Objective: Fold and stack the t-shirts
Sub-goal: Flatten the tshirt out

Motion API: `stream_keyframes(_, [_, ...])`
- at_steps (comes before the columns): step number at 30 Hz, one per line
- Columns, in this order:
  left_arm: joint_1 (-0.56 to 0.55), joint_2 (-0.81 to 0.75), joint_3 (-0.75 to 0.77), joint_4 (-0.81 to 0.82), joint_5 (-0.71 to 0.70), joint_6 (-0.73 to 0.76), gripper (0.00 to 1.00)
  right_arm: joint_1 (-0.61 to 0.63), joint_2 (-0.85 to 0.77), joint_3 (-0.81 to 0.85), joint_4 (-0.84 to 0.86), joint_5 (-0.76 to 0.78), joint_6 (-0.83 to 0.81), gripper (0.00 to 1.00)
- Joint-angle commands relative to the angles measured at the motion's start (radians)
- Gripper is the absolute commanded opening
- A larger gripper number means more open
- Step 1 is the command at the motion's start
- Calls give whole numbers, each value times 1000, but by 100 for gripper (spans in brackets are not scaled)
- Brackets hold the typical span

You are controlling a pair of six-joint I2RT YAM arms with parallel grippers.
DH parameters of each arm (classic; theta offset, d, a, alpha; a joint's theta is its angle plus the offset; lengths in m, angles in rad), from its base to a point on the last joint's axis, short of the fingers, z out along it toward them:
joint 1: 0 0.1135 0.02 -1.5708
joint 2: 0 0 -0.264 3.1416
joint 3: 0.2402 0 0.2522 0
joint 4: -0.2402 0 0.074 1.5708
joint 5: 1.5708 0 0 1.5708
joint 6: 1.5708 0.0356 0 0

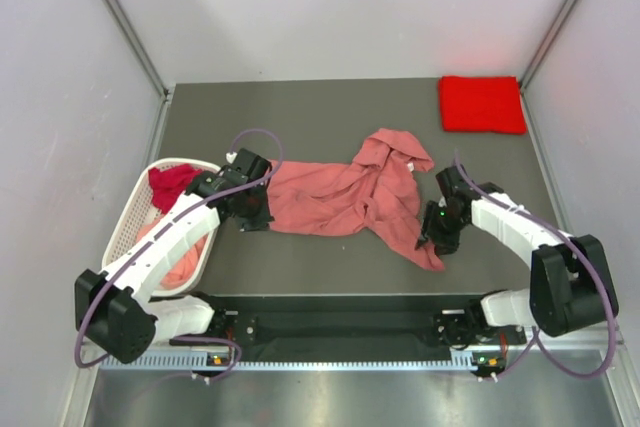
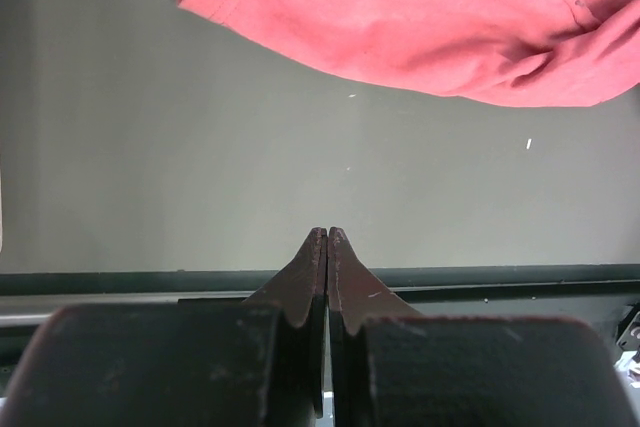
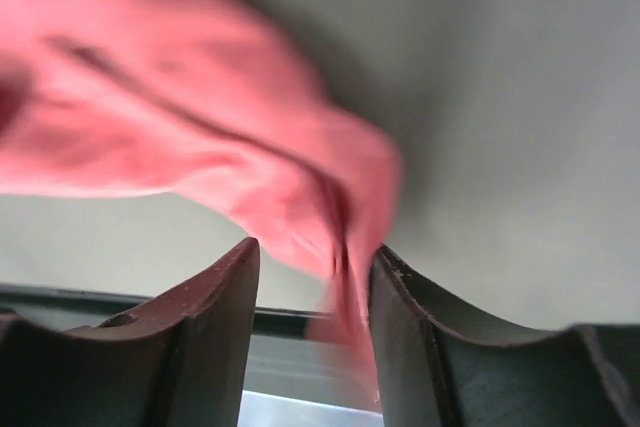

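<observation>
A salmon pink t-shirt (image 1: 345,195) lies crumpled across the middle of the dark table. A folded bright red t-shirt (image 1: 481,104) lies at the back right corner. A dark crimson shirt (image 1: 170,183) and a pale pink one (image 1: 183,265) lie in the white basket (image 1: 136,209) at the left. My left gripper (image 1: 252,219) is shut and empty at the salmon shirt's left edge; that shirt (image 2: 420,17) lies beyond the fingertips (image 2: 328,235). My right gripper (image 1: 428,240) is open at the shirt's near right corner, with the cloth (image 3: 300,197) hanging between the fingers (image 3: 225,297).
Grey walls close in the table on the left, back and right. A black rail (image 1: 340,322) with the arm bases runs along the near edge. The basket stands close to my left arm.
</observation>
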Motion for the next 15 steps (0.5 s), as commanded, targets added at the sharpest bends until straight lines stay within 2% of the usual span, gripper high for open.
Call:
stream_keyframes(1, [-1,-23,17,28,2,-4,0,-85,-43,-41,-30,10,-24,46])
stream_keyframes(8, [-1,7,43,25,8,5,0,-228,-81,-122,-2,-4,-12,49])
stream_keyframes(15, [-1,30,60,24,8,13,0,-266,-43,-148,59,-52,-53,41])
